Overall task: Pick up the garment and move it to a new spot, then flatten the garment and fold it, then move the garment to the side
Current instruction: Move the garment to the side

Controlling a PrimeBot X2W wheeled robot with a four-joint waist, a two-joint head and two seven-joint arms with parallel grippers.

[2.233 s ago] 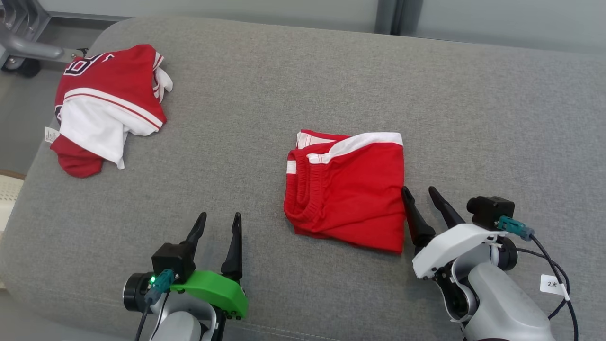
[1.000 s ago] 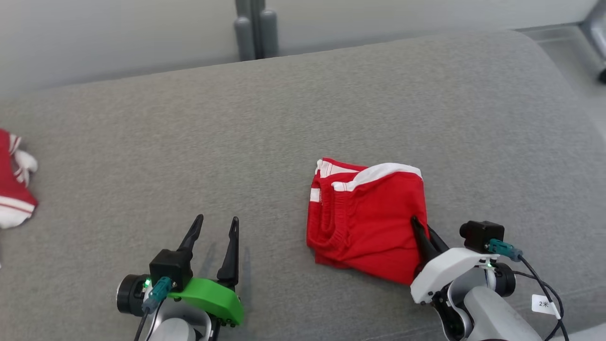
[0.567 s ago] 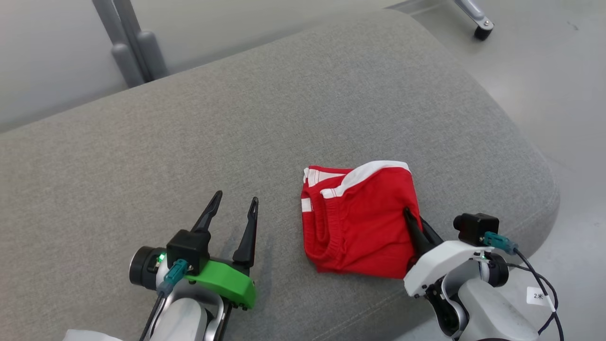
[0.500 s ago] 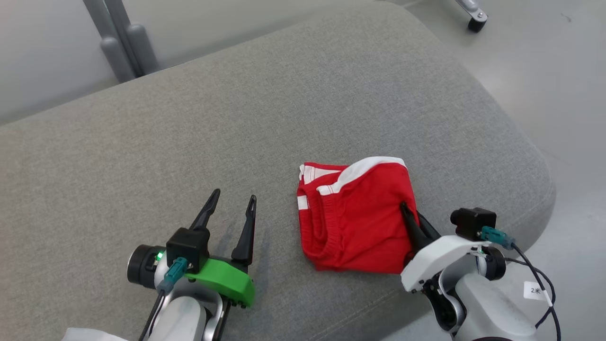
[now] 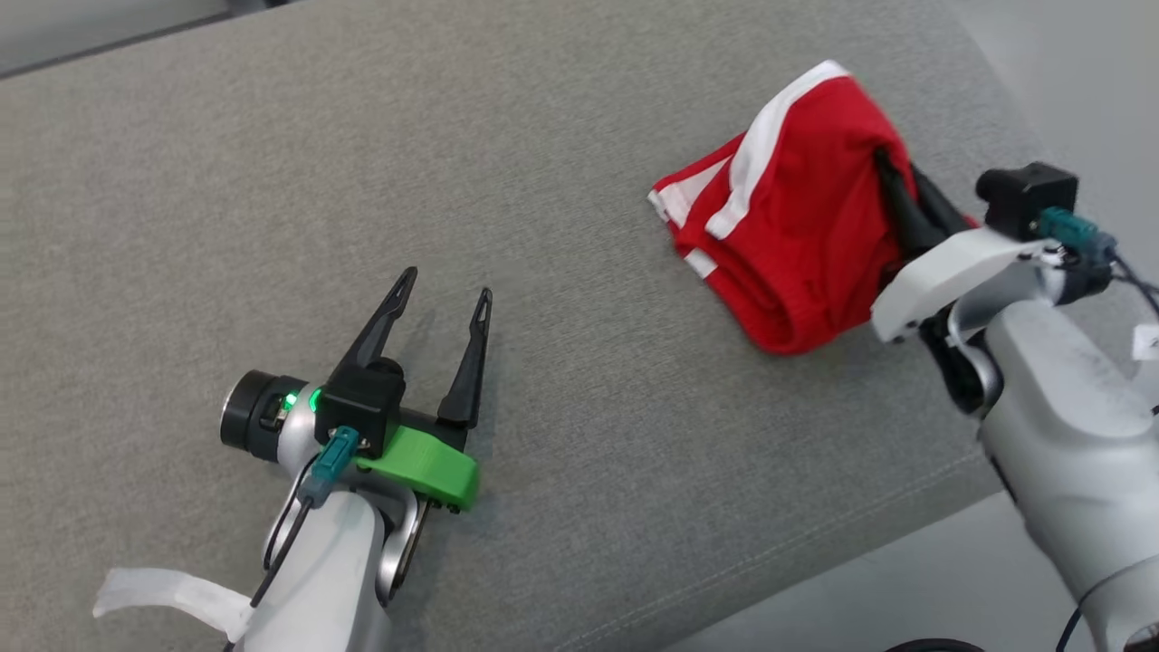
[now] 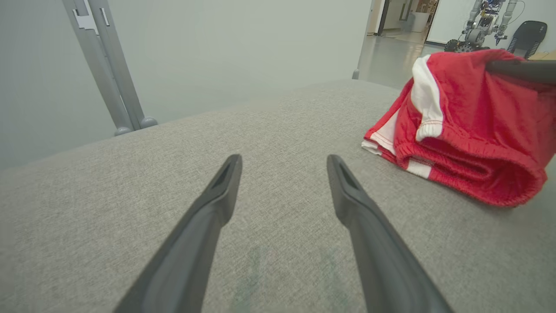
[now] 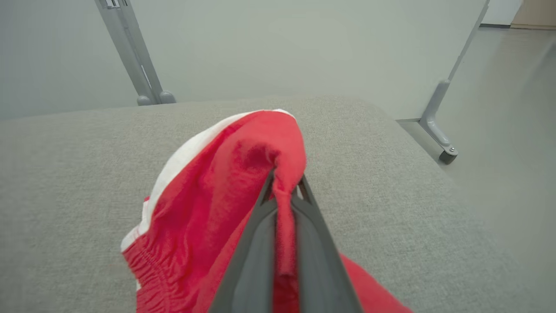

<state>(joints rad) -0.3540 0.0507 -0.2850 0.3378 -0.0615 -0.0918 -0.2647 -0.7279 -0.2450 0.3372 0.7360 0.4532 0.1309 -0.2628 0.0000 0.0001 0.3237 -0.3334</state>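
Note:
The garment [image 5: 797, 208] is a folded pair of red shorts with white stripes, near the right end of the grey cushion [image 5: 272, 181]. My right gripper [image 5: 892, 177] is shut on the shorts' right edge and lifts that side, while the lower fold still trails on the cushion. In the right wrist view the red cloth [image 7: 243, 191] is pinched between the two dark fingers [image 7: 256, 243]. My left gripper [image 5: 448, 285] stands open low over bare cushion, well left of the shorts. From the left wrist the garment [image 6: 469, 126] appears at the right.
The cushion's rounded right edge [image 5: 996, 91] drops to a pale floor [image 5: 1087, 54]. Grey metal posts [image 6: 108, 74] stand behind the cushion, and a wheeled frame leg [image 7: 438, 126] stands on the floor at the right.
The head camera has swung right and tilted down. My right gripper, open beside the shorts at first, closed on their right edge and has raised that side. The left gripper stays open.

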